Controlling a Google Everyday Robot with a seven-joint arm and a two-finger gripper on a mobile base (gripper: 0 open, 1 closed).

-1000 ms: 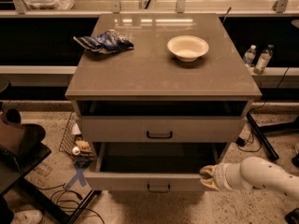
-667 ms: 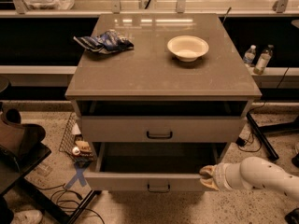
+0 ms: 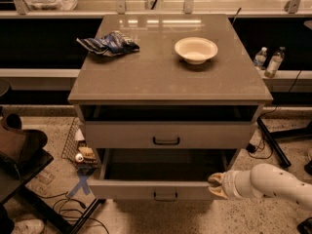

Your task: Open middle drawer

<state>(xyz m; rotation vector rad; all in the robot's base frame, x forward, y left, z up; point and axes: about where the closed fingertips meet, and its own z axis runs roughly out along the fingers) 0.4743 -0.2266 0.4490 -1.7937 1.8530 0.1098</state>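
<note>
The middle drawer [image 3: 146, 189] is pulled well out of the grey-beige cabinet. Its dark inside shows, and its small black bar handle [image 3: 165, 196] sits at the centre of the flat front. My gripper [image 3: 217, 185], on a white arm coming in from the lower right, is at the right end of this drawer's front, touching or very close to its corner. The drawer above [image 3: 165, 134], with the same black handle, stands out a little, with a dark gap under the countertop.
On the countertop [image 3: 146, 77] lie a crumpled blue chip bag [image 3: 108, 43] and a white bowl [image 3: 196, 49]. A wire basket with small items [image 3: 80, 147] and cables lie on the floor at the left. Two bottles [image 3: 269, 60] stand at the right.
</note>
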